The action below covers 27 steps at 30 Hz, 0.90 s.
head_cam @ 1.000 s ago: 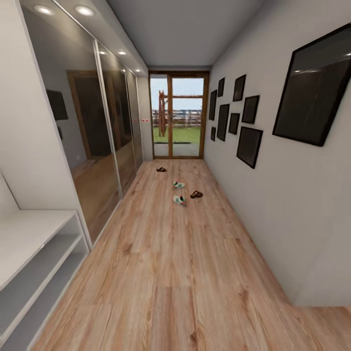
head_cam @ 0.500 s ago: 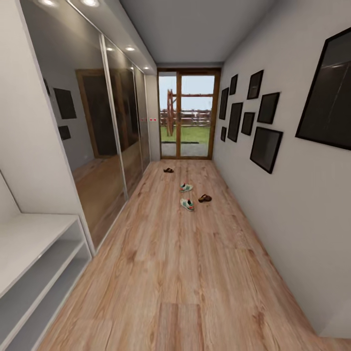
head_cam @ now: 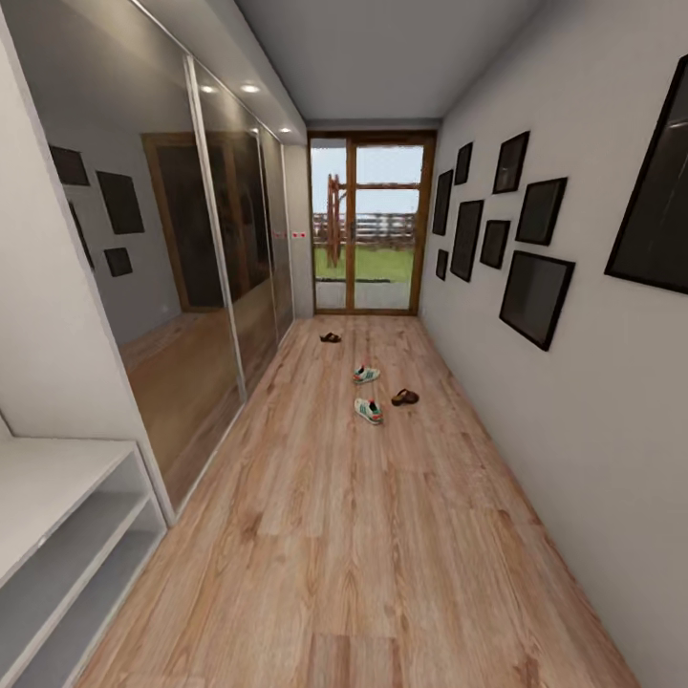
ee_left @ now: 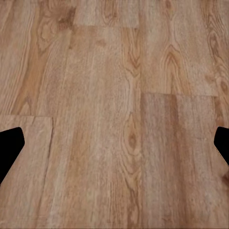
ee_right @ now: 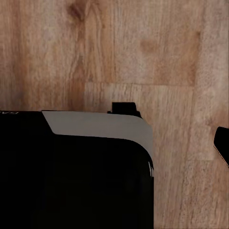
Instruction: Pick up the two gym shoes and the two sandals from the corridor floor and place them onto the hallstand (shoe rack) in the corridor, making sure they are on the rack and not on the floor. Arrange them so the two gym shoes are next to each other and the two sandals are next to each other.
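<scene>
Robot's rolling forward; gym shoes (head_cam: pixel 367 392), sandals (head_cam: pixel 404 397) lying nearer on floor (head_cam: pixel 344 535); left gripper (ee_left: pixel 114 145) probably spread, right unclear.

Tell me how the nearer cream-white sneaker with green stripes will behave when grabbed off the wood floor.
The nearer cream-white sneaker lies flat on its sole on the wood-plank floor, so it probably won't roll. Its laced upper looks soft and may give under the fingers. It looks small and likely light, though it is too distant to judge in detail.
</scene>
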{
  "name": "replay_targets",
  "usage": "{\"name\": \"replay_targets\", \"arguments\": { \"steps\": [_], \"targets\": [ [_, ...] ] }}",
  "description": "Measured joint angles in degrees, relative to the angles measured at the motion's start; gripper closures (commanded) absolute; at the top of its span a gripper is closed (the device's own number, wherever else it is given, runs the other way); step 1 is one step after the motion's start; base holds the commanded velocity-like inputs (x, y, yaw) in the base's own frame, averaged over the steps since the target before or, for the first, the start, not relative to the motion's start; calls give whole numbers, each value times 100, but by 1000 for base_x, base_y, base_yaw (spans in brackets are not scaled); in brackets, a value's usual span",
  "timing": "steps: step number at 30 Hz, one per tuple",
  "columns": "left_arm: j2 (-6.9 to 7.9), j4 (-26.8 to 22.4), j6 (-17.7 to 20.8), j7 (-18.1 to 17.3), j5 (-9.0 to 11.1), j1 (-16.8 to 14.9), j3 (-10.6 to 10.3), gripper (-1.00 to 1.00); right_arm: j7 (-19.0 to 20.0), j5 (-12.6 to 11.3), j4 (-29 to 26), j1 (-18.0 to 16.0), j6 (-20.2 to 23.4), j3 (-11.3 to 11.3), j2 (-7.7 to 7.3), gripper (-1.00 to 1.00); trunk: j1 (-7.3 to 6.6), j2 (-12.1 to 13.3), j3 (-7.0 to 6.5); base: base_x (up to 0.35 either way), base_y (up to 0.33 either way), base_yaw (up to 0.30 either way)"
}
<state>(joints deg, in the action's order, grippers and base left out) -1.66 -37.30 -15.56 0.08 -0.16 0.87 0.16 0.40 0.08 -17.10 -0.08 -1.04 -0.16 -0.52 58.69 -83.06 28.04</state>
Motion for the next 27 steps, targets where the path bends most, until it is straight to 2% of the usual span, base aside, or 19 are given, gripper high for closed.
{"name": "replay_targets", "arguments": {
  "steps": [27],
  "targets": [
    [0, 0, 0, 0, 0, 0, 0, -100, -3, 0, 0, 0, 0, 0, 0, -100, 0, 0, 0, 348, 0, 0]
  ]
}}
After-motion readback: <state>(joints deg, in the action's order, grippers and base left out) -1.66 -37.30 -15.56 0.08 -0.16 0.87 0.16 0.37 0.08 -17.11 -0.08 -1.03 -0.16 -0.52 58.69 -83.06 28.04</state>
